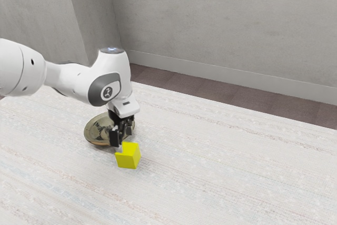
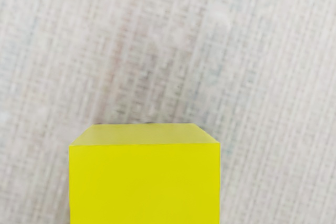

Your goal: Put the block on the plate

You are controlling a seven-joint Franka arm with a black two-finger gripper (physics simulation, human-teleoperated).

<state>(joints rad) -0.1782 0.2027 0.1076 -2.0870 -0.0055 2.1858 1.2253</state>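
Observation:
Low over the table, my black gripper [image 1: 122, 136] points down in the exterior view, its lower end at the upper part of the yellow block [image 1: 127, 157] and overlapping the block's upper corner. How it grips there I cannot tell. Large in the wrist view, the block [image 2: 144, 184] lies at the lower edge, square to my hand. Behind the gripper in the exterior view is the round, brownish plate [image 1: 96, 131], partly covered by the hand. The block is outside the plate, toward the exterior view's lower right. Whether its underside touches the table is unclear.
A pale, woven-patterned table surface [image 1: 226, 172] extends around the block and plate. Beyond its far edge lie a dark brown floor [image 1: 247, 96] and grey walls [image 1: 221, 19]. My arm reaches in from the exterior view's left, above the plate's side of the table.

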